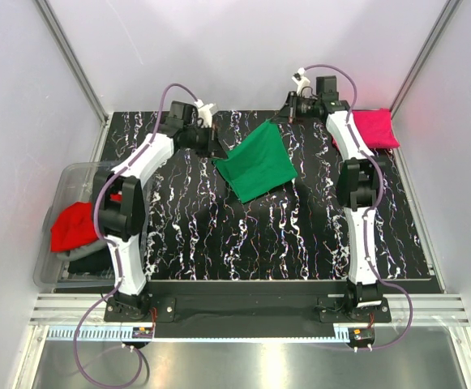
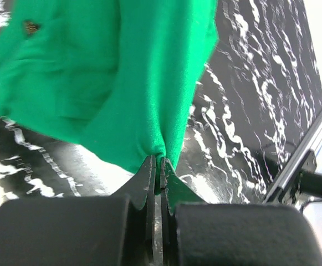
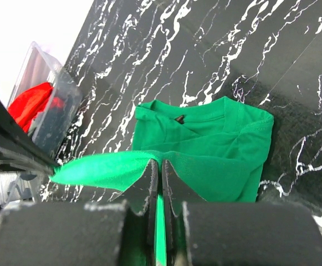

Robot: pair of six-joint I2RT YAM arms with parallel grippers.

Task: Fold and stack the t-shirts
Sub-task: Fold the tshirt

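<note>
**Mid-fold, held at two corners**

The left gripper (image 2: 161, 166) is closed tight on one corner of the green t-shirt (image 1: 258, 166), which drapes onto the bench (image 1: 219, 235) at upper centre. The right gripper (image 3: 161, 166) pinches the other corner. The fold looks under way: next, both corners should travel together and land level.

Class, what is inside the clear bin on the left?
A red t-shirt lies inside the clear bin, dark cloth beneath it; anything deeper is covered.
</note>
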